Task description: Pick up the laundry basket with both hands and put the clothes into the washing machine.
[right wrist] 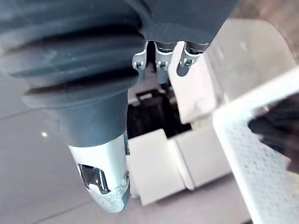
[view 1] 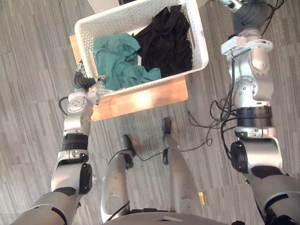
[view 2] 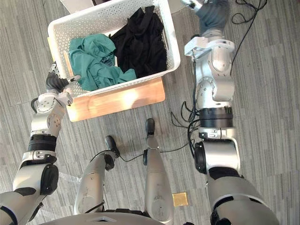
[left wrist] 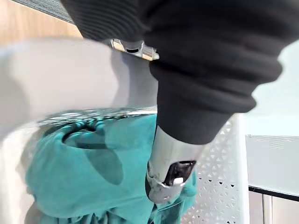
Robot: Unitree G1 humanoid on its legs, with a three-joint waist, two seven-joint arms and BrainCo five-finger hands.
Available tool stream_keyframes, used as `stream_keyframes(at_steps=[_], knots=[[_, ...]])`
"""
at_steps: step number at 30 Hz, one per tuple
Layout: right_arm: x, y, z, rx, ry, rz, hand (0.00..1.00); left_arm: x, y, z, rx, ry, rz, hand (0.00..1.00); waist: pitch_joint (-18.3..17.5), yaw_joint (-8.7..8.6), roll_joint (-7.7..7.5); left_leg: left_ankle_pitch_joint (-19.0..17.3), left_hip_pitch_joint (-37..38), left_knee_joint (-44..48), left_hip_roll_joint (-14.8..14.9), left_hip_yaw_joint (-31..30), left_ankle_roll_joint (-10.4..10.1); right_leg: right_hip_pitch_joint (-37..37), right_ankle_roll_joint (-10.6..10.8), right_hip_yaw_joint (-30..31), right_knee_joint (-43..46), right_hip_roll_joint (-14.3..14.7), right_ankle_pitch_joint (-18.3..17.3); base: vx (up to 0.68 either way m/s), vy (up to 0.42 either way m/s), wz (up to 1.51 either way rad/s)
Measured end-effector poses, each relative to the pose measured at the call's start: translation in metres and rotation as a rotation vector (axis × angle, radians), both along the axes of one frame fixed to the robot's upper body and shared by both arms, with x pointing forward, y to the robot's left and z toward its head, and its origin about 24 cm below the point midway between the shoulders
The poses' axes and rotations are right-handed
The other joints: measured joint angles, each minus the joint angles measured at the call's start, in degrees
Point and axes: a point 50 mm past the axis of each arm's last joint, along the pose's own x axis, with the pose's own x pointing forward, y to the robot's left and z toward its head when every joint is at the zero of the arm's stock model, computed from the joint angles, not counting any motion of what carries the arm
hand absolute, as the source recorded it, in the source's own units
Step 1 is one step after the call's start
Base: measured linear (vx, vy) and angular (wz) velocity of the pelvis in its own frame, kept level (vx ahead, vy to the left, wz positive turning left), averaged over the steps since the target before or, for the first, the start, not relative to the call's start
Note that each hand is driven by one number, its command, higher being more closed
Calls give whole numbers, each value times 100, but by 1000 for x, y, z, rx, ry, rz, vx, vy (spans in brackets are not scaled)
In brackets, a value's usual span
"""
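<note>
Beside the near-left corner of the laundry basket (view 1: 200,40), my left hand (view 1: 84,80) rests at the rim, grip unreadable. My right hand (right wrist: 105,172) hangs apart off the far-right side, open. Basket sits on the wooden table (view 1: 140,101), clothes (view 1: 166,42) inside. Risk: a one-sided lift tips it and spills them.

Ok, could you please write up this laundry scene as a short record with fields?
basket: white basket resting on a wooden table
contents: teal cloth on the robot's left side, black clothes on its right, both inside the basket
left hand: left hand at the basket's near left corner, by the rim; grip unclear
right hand: right hand beside the basket's far right corner; open
task state: basket not yet lifted
</note>
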Motion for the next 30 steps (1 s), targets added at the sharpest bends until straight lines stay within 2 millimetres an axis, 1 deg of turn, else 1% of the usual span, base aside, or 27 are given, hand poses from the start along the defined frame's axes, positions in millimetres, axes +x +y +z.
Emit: stream_keyframes(at_steps=[1,2,4,8,10,12,13,16,19,21,22,25,26,28,30], knots=[[4,6,1,-35,25,33,0,0,-1,-1,3,1,-16,0,0,3,0,13,-28,0,0,-9,5,0,0,-5,-47,0,27,-17,-93,5],[8,17,4,-103,50,68,0,1,-3,-2,23,5,-40,0,0,-5,0,42,-79,-7,1,-30,7,0,-3,-24,-137,1,86,-14,-80,5],[14,27,3,-193,84,91,0,2,-5,-1,34,-4,-61,0,0,-1,0,61,-115,-5,3,-42,4,0,-11,-32,-199,2,134,-7,-75,4],[22,38,-2,-338,139,109,0,3,-6,0,76,-7,-103,0,0,7,0,73,-155,14,6,-67,11,0,-17,-53,-230,2,168,6,-62,3],[25,47,-6,-430,165,121,0,4,-6,0,114,-11,-115,0,0,8,0,73,-165,18,9,-66,11,0,-18,-54,-251,3,180,21,-57,0],[27,52,-9,-486,179,134,0,4,-5,1,124,-13,-124,0,0,8,0,74,-174,19,12,-66,10,1,-19,-55,-277,6,194,31,-61,0],[28,51,-10,-527,192,128,0,5,-8,2,130,-20,-138,0,0,46,0,75,-186,19,13,-70,9,0,-18,-61,-293,6,200,37,-67,2],[31,49,-11,-592,214,107,0,6,-11,4,148,-31,-151,0,0,59,0,78,-219,31,13,-112,12,0,-19,-104,-297,2,201,30,-55,6],[34,42,-2,-599,216,65,0,8,-13,5,139,-38,-161,0,0,72,0,86,-251,39,13,-142,13,-5,-19,-137,-300,-2,201,27,-55,5],[29,34,17,-587,167,13,0,8,-12,5,139,-39,-158,0,0,74,0,86,-255,42,14,-136,13,-10,-20,-133,-304,-2,203,30,-57,-1],[28,30,23,-580,153,-2,0,8,-12,5,138,-39,-157,0,0,73,0,86,-257,44,14,-135,13,-11,-20,-132,-306,-2,203,36,-70,0],[11,7,57,-456,28,-79,0,8,-10,6,130,-44,-150,0,0,61,0,81,-278,70,23,-126,14,-17,-14,-123,-327,6,223,28,-58,-2],[8,4,63,-432,0,-84,0,8,-9,6,126,-46,-147,0,0,53,0,79,-289,86,29,-123,16,-20,-13,-120,-335,10,230,24,-58,-6],[-7,-8,83,-364,-95,-107,0,7,-7,7,111,-54,-136,0,0,43,0,36,-347,195,77,-110,29,-37,-4,-105,-356,37,262,20,-64,-8],[-13,-13,90,-337,-131,-122,0,7,-5,8,97,-58,-130,0,0,40,-1,15,-369,246,97,-95,34,-50,-5,-79,-364,53,286,9,-65,-9]])
